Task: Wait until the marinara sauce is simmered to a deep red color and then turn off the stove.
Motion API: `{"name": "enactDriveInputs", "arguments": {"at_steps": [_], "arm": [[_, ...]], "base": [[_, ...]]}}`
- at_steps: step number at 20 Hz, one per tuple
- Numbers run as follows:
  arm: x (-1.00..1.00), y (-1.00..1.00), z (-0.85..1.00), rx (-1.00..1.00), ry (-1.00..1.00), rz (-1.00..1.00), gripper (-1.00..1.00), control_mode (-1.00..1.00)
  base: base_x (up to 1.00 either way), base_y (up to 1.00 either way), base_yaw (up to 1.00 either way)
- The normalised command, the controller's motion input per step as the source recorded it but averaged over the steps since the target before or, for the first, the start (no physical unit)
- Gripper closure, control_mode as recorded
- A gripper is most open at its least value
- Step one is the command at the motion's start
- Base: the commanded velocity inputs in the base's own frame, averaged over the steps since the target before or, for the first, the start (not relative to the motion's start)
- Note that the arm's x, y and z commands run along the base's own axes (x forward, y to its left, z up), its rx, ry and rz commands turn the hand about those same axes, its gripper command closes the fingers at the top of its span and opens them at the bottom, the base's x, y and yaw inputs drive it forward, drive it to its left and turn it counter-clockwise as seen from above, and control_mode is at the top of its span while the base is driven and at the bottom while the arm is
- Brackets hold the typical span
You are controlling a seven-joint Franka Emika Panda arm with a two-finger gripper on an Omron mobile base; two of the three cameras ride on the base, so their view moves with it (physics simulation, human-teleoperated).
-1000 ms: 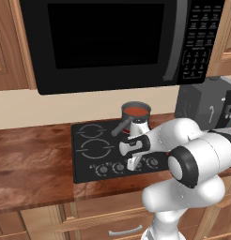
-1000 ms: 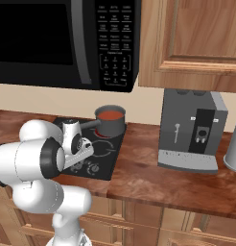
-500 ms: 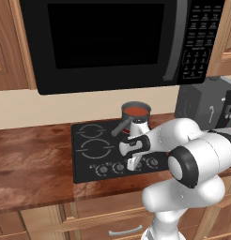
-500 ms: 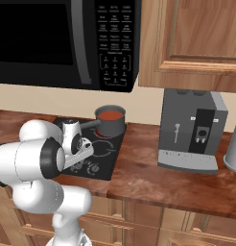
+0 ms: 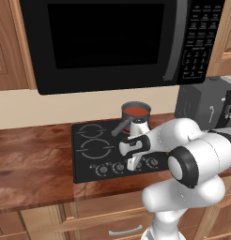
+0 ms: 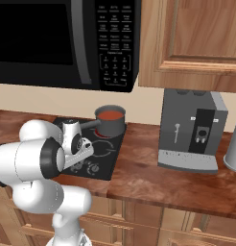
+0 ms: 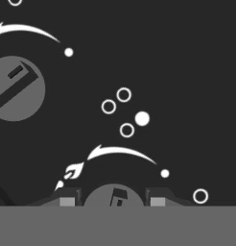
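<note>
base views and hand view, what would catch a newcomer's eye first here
The white arm bends low over the front of the black stove, its gripper open over one of the round knobs in the hand view. Behind it, at the stove's back right, a dark saucepan holds orange-red marinara sauce. A big black microwave hangs above, and a grey coffee machine stands on the wooden counter to the right.

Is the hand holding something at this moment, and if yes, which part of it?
No. The hand is open over a stove knob, one finger on each side of its round edge. It lifts nothing; the knob sits on the stove.
</note>
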Motion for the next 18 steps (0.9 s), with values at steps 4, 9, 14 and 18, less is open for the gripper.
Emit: {"name": "enactDriveInputs", "arguments": {"at_steps": [4, 9, 14, 18], "arm": [[0.00, 0.00, 0.00, 0.00, 0.00, 0.00, 1.00, -1.00], [0.00, 0.00, 0.00, 0.00, 0.00, 0.00, 1.00, -1.00], [0.00, 0.00, 0.00, 0.00, 0.00, 0.00, 1.00, -1.00], [0.00, 0.00, 0.00, 0.00, 0.00, 0.00, 1.00, -1.00]], "base": [[0.00, 0.00, 0.00], [0.00, 0.00, 0.00], [0.00, 0.00, 0.00], [0.00, 0.00, 0.00]]}}
